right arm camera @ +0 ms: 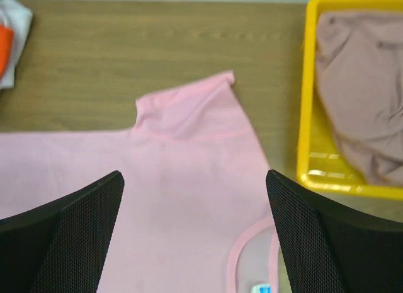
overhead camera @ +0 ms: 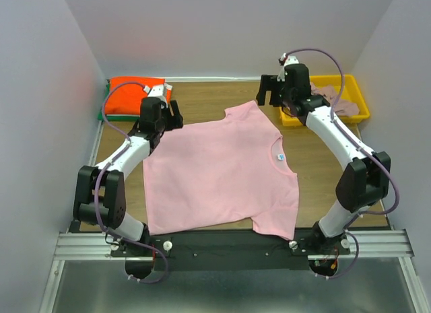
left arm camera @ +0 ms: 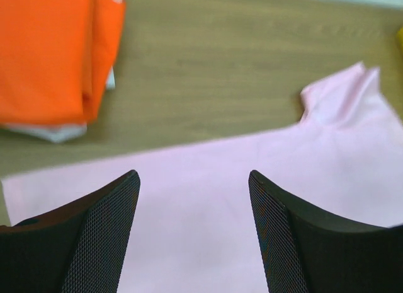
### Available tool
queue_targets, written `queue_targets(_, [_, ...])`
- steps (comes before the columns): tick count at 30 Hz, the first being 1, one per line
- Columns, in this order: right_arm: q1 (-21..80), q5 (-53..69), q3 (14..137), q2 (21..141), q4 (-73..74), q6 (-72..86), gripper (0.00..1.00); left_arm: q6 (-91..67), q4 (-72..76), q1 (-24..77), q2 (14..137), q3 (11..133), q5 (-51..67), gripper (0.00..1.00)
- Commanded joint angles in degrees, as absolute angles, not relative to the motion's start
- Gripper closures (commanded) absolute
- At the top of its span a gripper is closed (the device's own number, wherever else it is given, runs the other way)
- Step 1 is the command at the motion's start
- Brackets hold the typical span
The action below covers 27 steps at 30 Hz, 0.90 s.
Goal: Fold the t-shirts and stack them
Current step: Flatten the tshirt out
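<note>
At the far left a folded orange t-shirt (overhead camera: 135, 96) lay on the bench (overhead camera: 202, 101). The left arm (overhead camera: 131, 155) held its jaws open and empty above the pink t-shirt (overhead camera: 215, 175), near its far hem corner. That shirt lay spread flat at mid-bench, collar to the right. It looked light, limp and thin, likely to sag and crease, so best pinched at edges through both layers. The right arm (overhead camera: 337, 134) also had open, empty jaws, above the far sleeve (overhead camera: 249, 112). Further right, a mauve t-shirt (overhead camera: 333, 97) sat crumpled in the yellow tray (overhead camera: 362, 101).
</note>
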<state>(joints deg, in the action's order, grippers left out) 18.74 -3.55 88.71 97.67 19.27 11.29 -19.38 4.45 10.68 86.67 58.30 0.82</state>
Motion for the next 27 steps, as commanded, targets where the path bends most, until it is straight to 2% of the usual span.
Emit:
queue_targets(1, [19.7, 4.4, 79.4, 96.7, 20.7, 16.0, 0.01, -22.8, 3.8, 10.8, 85.3, 50.5, 2.1, 0.23])
queue_targets(5, [20.2, 8.9, 71.3, 95.0, 19.4, 18.3, 0.01, -25.4, 5.0, 10.8, 83.3, 45.1, 2.1, 0.23])
queue_targets(10, [20.4, 7.6, 66.4, 95.4, 17.4, 18.3, 0.01, -25.8, 5.6, 10.8, 85.8, 42.8, 3.0, 0.23])
queue_targets(27, [20.3, 3.7, 69.3, 108.8, 17.5, 19.5, 0.0, -22.3, 4.0, 10.8, 96.9, 48.8, 5.3, 0.23])
